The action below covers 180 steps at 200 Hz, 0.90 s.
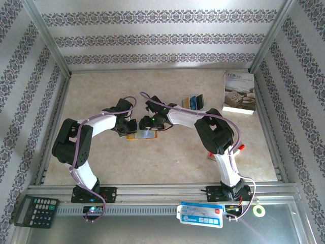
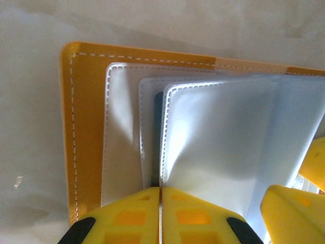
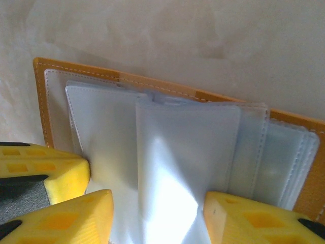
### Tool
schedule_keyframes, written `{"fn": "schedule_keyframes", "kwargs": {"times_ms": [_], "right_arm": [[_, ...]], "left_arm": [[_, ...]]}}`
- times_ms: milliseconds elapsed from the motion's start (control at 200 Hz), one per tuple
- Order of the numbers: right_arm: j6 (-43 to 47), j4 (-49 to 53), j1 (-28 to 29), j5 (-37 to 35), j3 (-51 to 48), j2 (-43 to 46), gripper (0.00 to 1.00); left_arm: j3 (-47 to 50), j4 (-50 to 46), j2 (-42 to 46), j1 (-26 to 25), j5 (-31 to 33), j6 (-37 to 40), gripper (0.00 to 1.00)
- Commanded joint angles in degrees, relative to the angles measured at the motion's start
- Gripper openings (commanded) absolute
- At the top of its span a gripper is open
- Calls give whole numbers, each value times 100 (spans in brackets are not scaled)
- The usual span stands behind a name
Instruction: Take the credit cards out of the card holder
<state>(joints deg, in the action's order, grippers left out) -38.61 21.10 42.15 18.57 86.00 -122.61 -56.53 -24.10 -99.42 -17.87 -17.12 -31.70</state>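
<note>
1. Position of the card holder [image 1: 142,135]: middle of the table [image 1: 167,168], directly between the two grippers. Lies open and flat, orange cover down, pockets facing up.
2. Left gripper [image 2: 160,213]: sits at the near edge of the card holder in the left wrist view. Fingers pressed together and clamped on the edge of a clear sleeve [image 2: 218,142] of the card holder. Stitched border of that sleeve runs straight into the seam between the two fingers.
3. Right gripper [image 3: 157,197]: sits over the pocket side of the card holder. Fingers apart, one on each side of a clear sleeve that stands up from the holder. Contact between fingers and sleeve: cannot tell.
4. Spacing of the grippers: just beside each other over the holder. Yellow finger of the left gripper visible at the left edge of the right wrist view.
5. Cards [image 1: 193,102]: fanned on the table beyond the right arm, well apart from the card holder, near a white book [image 1: 238,93].
</note>
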Motion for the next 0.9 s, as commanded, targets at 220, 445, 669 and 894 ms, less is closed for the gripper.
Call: {"fn": "schedule_keyframes", "kwargs": {"times_ms": [220, 445, 669, 894], "right_arm": [[41, 892, 230, -1189, -59, -594, 55], [158, 1381, 362, -1998, 125, -707, 50], [143, 1495, 382, -2146, 198, -784, 44], [138, 1480, 373, -2089, 232, -755, 42]], "left_arm": [[515, 774, 57, 187, -758, -351, 8], [613, 959, 469, 290, -1040, -536, 10], [752, 797, 900, 382, -543, -650, 20], [815, 791, 793, 383, -756, -697, 26]]}}
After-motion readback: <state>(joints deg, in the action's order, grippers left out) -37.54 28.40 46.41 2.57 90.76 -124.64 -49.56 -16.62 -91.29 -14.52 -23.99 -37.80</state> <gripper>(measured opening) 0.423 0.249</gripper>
